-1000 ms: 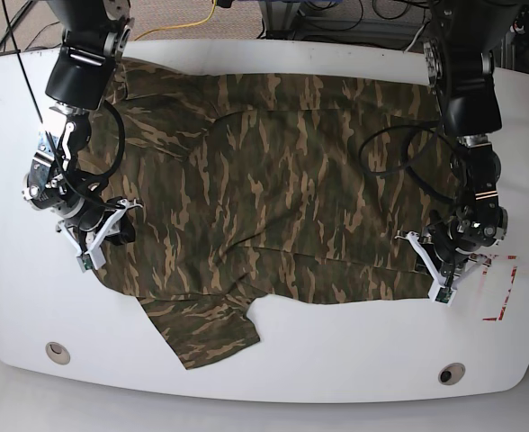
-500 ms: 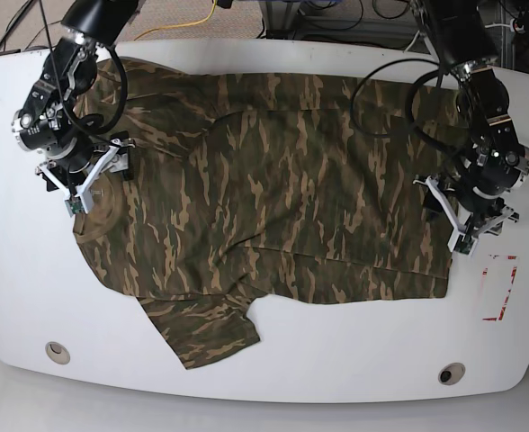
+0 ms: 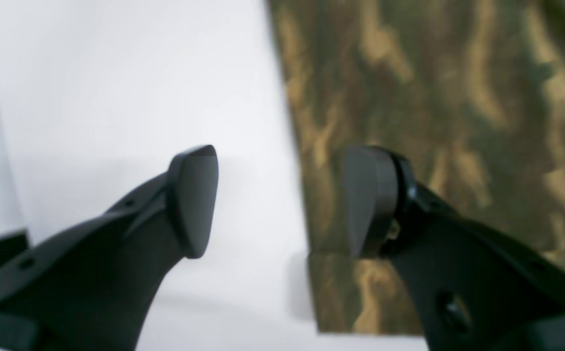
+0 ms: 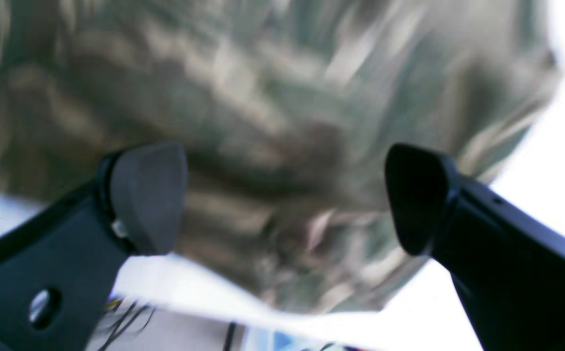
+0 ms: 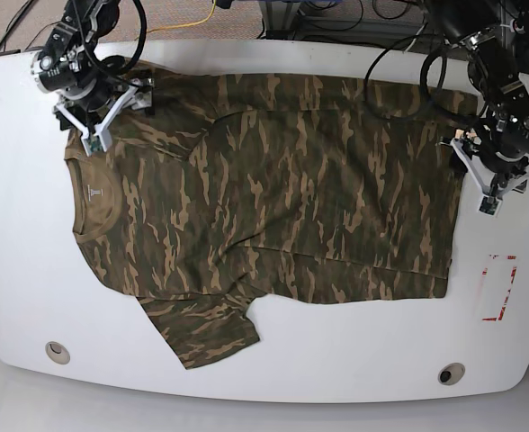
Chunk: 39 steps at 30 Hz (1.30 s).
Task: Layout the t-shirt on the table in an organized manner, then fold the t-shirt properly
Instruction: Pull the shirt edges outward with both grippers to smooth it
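**Observer:** Walk me across the base view, left to right.

**Operator:** At the far left I see my right tool (image 5: 103,102), fingers spread and holding nothing, hovering over the shoulder area of the soft camouflage short-sleeved t-shirt (image 5: 273,198). Its wrist view is blurred, but cloth fills the gap between the fingertips. The shirt lies mostly flat on the large glossy white table (image 5: 22,270), collar to the left, hem to the right, one sleeve angled out toward the near edge.

**Observer:** And on the right?

**Operator:** My left tool (image 5: 497,175) is also spread and empty, just beside the hem. In its wrist view one fingertip (image 3: 192,200) is over bare table, the other over the cloth edge.

**Observer:** How would you do this step well?

**Operator:** I judge the layout nearly done. I'd come down straddling the far edge on both sides, pinch only the top layers, and lift evenly so the fold lands straight. The near sleeve needs tucking too.
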Available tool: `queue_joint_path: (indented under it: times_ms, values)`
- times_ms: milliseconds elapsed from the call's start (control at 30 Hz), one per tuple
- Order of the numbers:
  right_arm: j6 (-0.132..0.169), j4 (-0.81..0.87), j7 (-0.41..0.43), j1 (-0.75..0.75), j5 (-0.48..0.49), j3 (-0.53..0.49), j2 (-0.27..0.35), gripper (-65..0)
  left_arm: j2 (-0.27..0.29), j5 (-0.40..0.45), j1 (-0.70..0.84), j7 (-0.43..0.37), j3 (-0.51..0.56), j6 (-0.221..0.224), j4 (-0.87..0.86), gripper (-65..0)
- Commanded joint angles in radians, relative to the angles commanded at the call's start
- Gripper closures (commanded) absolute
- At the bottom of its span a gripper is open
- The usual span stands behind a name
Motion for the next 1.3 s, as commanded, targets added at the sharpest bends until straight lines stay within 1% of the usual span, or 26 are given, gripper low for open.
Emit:
queue_joint_path:
  times_ms: [100, 267, 467, 533, 667, 933, 1133, 1200, 1300]
  values:
    - [0.000, 0.000, 0.000, -0.029, 0.040, 0.000, 0.003, -58.8, 0.000, 0.000, 0.000, 0.006, -0.014, 0.000, 0.000, -37.9]
    - [0.000, -0.005, 0.005, -0.041, 0.043, 0.000, 0.005, -55.3, -0.002, 0.000, 0.000, 0.009, -0.018, 0.000, 0.000, -37.9]
    - [0.000, -0.006, 0.005, -0.037, 0.014, 0.002, 0.003, -55.5, -0.002, 0.000, 0.000, 0.009, -0.017, 0.000, 0.000, -37.9]
    - [0.000, -0.006, 0.006, -0.037, 0.008, 0.021, 0.002, -55.5, -0.002, 0.000, -0.002, 0.009, -0.015, 0.000, 0.000, -37.9]
    - [0.000, -0.006, 0.005, -0.040, 0.012, 0.074, -0.002, -55.5, -0.002, 0.000, -0.002, 0.009, -0.015, 0.000, 0.000, -37.9]
    - [0.000, -0.006, 0.005, -0.075, 0.015, 0.081, -0.005, -55.3, -0.002, 0.002, -0.002, 0.006, -0.014, 0.000, -0.003, -37.9]
    - [0.000, -0.008, 0.000, -0.083, 0.055, 0.080, -0.028, -55.2, -0.002, 0.002, -0.006, 0.006, -0.014, 0.000, -0.006, -37.9]
    - [0.000, -0.008, 0.000, -0.083, 0.060, 0.080, -0.029, -53.7, 0.000, 0.002, -0.006, 0.006, -0.014, 0.000, -0.006, -37.9]
    - [0.000, -0.008, 0.000, -0.084, 0.063, 0.080, -0.031, -44.9, 0.000, 0.002, -0.006, 0.006, -0.014, 0.000, -0.006, -37.9]
